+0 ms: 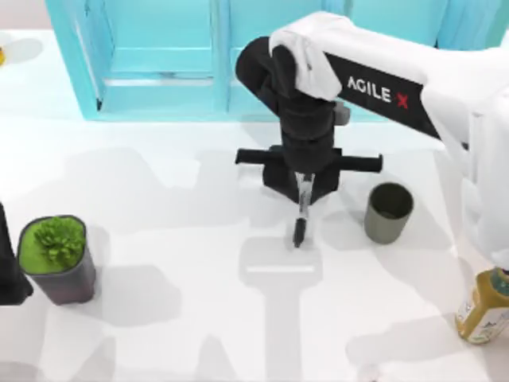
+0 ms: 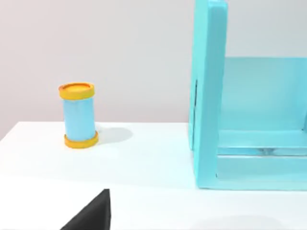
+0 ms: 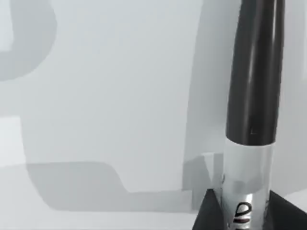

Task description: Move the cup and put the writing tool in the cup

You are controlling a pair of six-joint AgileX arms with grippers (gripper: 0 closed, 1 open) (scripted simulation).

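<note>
The right gripper [image 1: 303, 191] is clenched on the slim black marker pen [image 1: 301, 215], seemingly lifted clear, mid-table. Next, carry it right over the olive-grey cylindrical cup [image 1: 388, 212], then lower it. The left gripper [image 1: 9, 270] sits parked far left; its jaws I cannot tell.

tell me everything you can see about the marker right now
The marker is a slim black pen with a white-grey label band bearing dark print on its barrel. It looks like smooth plastic. The right gripper is shut on its banded end, and its black end points down toward the table, to the left of the cup and apart from it.
</note>
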